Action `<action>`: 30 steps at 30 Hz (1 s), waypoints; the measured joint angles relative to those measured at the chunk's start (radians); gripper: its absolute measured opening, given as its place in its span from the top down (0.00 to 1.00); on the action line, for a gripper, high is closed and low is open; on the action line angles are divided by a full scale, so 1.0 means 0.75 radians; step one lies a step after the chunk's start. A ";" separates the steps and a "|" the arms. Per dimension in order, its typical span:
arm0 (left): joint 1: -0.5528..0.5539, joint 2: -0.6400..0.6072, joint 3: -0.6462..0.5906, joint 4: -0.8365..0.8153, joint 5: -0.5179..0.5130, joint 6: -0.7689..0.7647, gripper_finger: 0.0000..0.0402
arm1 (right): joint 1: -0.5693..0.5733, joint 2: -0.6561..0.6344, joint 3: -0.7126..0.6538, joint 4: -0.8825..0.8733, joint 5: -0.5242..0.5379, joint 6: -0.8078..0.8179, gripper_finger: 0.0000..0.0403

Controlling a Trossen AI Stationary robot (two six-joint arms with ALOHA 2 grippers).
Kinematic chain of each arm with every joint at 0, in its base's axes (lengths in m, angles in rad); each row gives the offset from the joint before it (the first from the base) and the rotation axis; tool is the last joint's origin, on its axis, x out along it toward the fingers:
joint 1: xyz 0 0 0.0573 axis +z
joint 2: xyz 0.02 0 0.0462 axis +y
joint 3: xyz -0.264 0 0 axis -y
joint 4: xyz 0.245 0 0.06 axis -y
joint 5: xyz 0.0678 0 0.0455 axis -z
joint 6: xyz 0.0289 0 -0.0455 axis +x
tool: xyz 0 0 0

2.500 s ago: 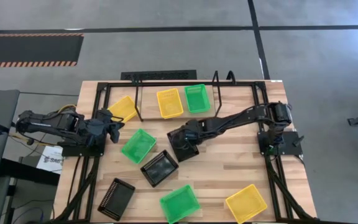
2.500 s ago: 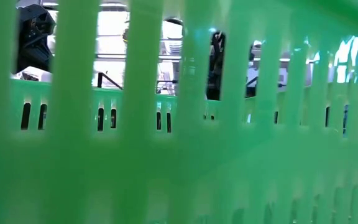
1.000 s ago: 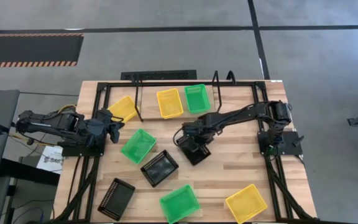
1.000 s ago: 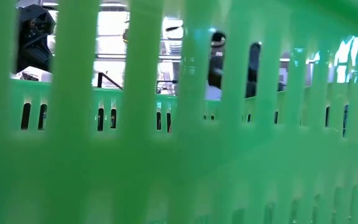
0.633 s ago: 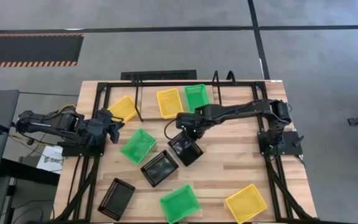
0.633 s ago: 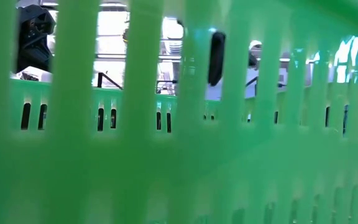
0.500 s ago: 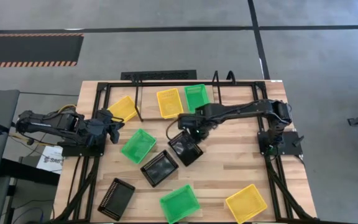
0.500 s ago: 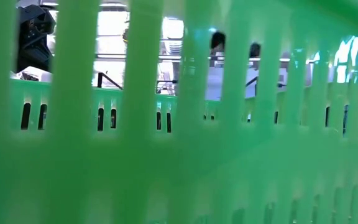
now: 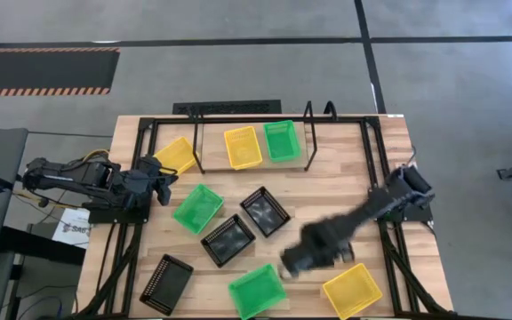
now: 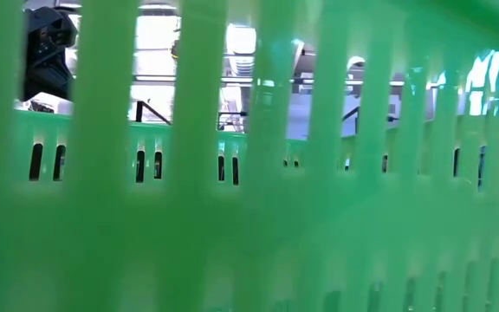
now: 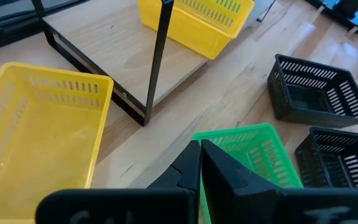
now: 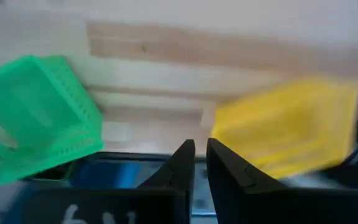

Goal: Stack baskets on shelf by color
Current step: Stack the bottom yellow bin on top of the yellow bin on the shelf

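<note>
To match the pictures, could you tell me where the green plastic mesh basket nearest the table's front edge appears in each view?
High view: green basket at front edge, centre.
Low view: basket fills the picture.
Left wrist view: not in it.
Right wrist view: basket beside the landmark.
Landmark: yellow plastic mesh basket beside it.
</note>
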 joint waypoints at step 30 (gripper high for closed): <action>0.001 -0.001 0.000 0.045 -0.006 0.093 1.00 | 0.333 0.231 -0.009 0.207 -0.097 0.402 0.41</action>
